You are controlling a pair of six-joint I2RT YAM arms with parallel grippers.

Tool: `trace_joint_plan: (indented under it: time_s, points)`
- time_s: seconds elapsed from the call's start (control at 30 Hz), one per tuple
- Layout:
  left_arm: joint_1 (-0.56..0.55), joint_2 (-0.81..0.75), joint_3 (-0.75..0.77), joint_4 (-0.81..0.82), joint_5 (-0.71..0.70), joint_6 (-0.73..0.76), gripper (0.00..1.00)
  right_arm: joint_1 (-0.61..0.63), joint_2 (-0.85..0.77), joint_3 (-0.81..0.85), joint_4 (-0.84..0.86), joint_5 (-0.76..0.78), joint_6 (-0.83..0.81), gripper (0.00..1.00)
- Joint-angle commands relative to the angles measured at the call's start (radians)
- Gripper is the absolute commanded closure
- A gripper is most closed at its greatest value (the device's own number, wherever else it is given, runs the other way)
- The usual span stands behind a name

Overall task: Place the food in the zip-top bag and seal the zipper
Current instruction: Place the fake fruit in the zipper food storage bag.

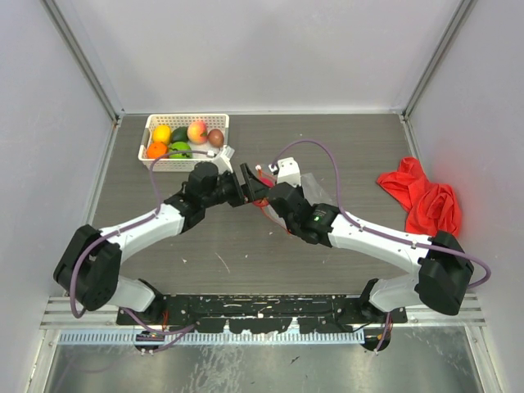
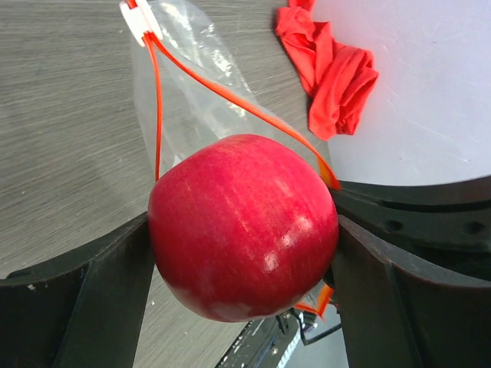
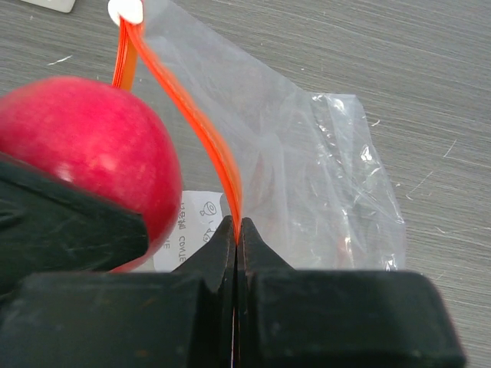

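Note:
My left gripper is shut on a red toy apple and holds it at the open mouth of the clear zip-top bag. The zipper's two orange-red strips spread apart from the white slider. My right gripper is shut on one orange-red strip, holding that edge up, with the apple just to its left. In the top view both grippers meet mid-table, left and right, at the bag. The other fruits lie in the white basket.
The basket at the back left holds yellow, orange, peach-pink, brown and two green fruits. A red cloth lies at the right. A white printed label shows under the bag.

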Motion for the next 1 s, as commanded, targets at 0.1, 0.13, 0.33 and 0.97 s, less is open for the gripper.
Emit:
trace_joint_plan:
  time_s: [0.1,0.13,0.33,0.97]
  points:
    - [-0.034,0.039,0.006,-0.044,-0.099,0.035,0.68,-0.001,-0.035,0.040,0.069,-0.023,0.029,1.00]
    - [-0.038,0.041,0.011,-0.054,-0.107,0.038,0.67,-0.001,-0.037,0.038,0.074,-0.028,0.030,1.00]
    - [-0.060,0.046,0.036,-0.079,-0.128,0.056,0.61,-0.001,-0.038,0.028,0.094,-0.059,0.044,1.00]
    - [-0.174,-0.011,0.009,0.023,-0.228,0.252,0.41,-0.002,-0.037,0.014,0.119,-0.146,0.089,1.00]
